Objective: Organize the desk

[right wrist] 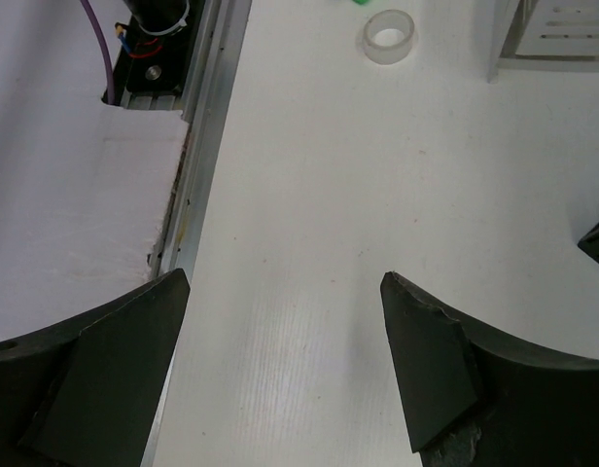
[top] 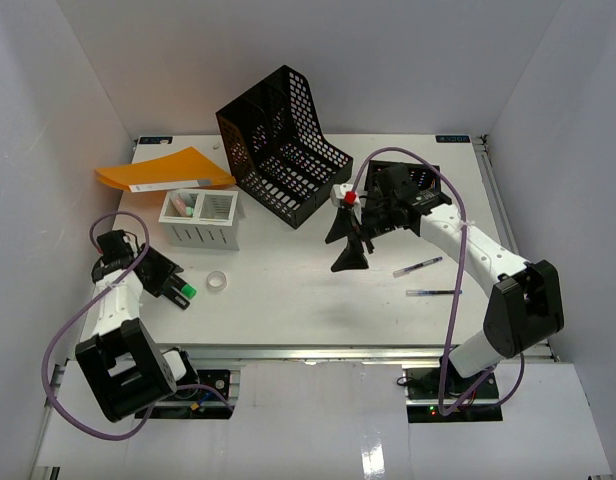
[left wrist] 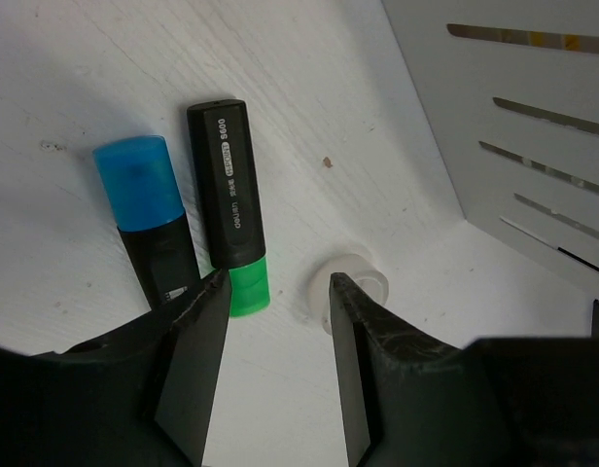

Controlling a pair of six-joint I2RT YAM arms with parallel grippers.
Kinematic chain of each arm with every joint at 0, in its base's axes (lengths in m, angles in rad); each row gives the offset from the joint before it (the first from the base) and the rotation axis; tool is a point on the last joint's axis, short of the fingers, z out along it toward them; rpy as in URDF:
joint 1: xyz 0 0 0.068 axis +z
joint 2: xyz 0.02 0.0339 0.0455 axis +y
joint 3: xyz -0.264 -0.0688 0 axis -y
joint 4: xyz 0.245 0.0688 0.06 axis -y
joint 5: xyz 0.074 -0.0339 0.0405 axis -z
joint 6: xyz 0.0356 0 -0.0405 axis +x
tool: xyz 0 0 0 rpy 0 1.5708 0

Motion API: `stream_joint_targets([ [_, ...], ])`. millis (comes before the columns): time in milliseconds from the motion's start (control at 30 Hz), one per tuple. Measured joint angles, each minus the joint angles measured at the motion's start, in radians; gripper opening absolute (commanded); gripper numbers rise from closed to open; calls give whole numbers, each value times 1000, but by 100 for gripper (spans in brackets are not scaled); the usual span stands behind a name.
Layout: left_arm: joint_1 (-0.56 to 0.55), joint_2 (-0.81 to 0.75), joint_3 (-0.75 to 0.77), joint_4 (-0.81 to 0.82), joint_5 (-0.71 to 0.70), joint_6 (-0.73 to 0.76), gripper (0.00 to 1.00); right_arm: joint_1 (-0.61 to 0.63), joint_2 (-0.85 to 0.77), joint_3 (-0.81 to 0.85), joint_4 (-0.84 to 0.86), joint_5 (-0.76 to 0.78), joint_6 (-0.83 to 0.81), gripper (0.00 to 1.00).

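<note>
While my left arm folds low over the near left corner of the desk, my left gripper points down at the white top with its jaws parted and nothing between them. Just beside one fingertip lies a green-capped highlighter, with a blue-capped highlighter lying alongside it, farther out on the same side. Just beyond the other fingertip sits a small roll of tape. On that same side, farther off, rises the slotted wall of a white organizer box.

My right arm reaches from the near right corner toward the middle of the desk, elbow raised and forearm stretched out. My right gripper hangs above bare tabletop, its jaws spread wide and empty. The desk lies under both grippers. Its metal rail runs past the outer side of one right finger.

The organizer box has two compartments. One holds a few small pink and green items, too small to identify. I cannot make out the other's contents. Beyond my right gripper stands a black perforated file rack. An orange folder sits tilted beyond the organizer box. Two pens lie on the desk beside my right forearm.
</note>
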Motion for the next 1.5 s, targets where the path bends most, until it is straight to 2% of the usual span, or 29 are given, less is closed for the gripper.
stream_joint_targets([
  [300,0,139,4,27,-28,21,55,-114,25,-17,3,-3,17,85],
  [867,-14,312,102,54,-77,34,54,-115,-41,-115,91,43,79,85],
  [1200,-62,374,165,49,-138,69,50,-115,-80,-116,102,42,78,85],
  [1500,-119,429,228,31,-200,99,52,-120,-104,-117,104,36,76,85],
])
